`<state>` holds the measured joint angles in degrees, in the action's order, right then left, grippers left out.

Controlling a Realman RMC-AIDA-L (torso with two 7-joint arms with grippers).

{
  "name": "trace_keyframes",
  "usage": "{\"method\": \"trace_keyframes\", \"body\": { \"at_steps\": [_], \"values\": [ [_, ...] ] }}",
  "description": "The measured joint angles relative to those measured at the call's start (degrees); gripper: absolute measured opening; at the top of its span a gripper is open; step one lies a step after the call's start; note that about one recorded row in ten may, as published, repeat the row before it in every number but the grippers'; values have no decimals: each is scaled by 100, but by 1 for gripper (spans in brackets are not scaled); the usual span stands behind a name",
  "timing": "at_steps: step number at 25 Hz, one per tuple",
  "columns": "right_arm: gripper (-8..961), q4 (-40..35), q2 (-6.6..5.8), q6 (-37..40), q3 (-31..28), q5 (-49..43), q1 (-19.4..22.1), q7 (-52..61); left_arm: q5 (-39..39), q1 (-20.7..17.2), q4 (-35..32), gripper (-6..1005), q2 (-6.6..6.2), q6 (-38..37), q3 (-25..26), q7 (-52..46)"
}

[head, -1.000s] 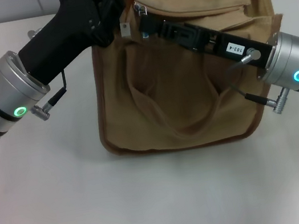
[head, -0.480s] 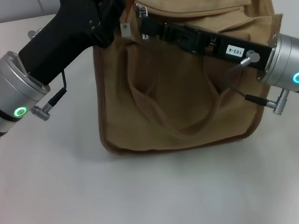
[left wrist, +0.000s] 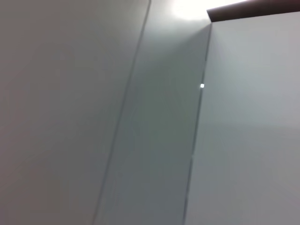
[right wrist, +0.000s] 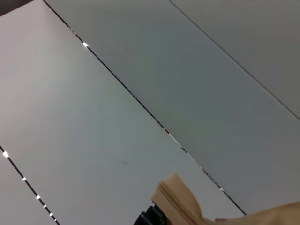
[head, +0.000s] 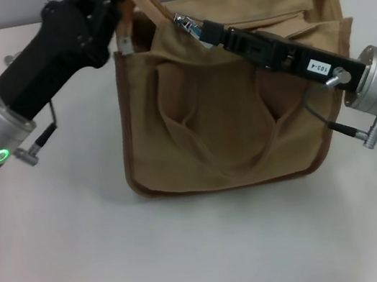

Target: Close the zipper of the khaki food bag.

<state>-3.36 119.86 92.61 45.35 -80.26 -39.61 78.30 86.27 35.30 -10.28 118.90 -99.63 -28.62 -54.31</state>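
Evidently the closing pull was in hand: the khaki food bag (head: 232, 97) stood on the white table (head: 194, 257), its far-left top corner clamped by the left gripper (head: 122, 3). The right gripper (head: 190, 25) pinched the zipper (head: 184, 20) slider near that corner. Next called for drawing the slider away from that corner along the top.
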Motion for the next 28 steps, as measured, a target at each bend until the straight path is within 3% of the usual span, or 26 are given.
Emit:
{"method": "trace_keyframes", "body": {
  "at_steps": [11,18,22,28],
  "values": [
    [-5,-197,-40,22,-49,14,308,28,-340,-372,-228,32,-25,59,6,-9],
    [-2,-622,-43,146,-199,32,800,100,-367,-409,-245,32,-25,137,-5,-7],
    [4,-706,-29,390,-193,35,771,55,-369,-369,-243,33,-13,133,-33,-7],
    [16,-752,-21,402,-144,7,414,37,-363,-248,-198,33,1,-9,-55,-57]
  ]
}}
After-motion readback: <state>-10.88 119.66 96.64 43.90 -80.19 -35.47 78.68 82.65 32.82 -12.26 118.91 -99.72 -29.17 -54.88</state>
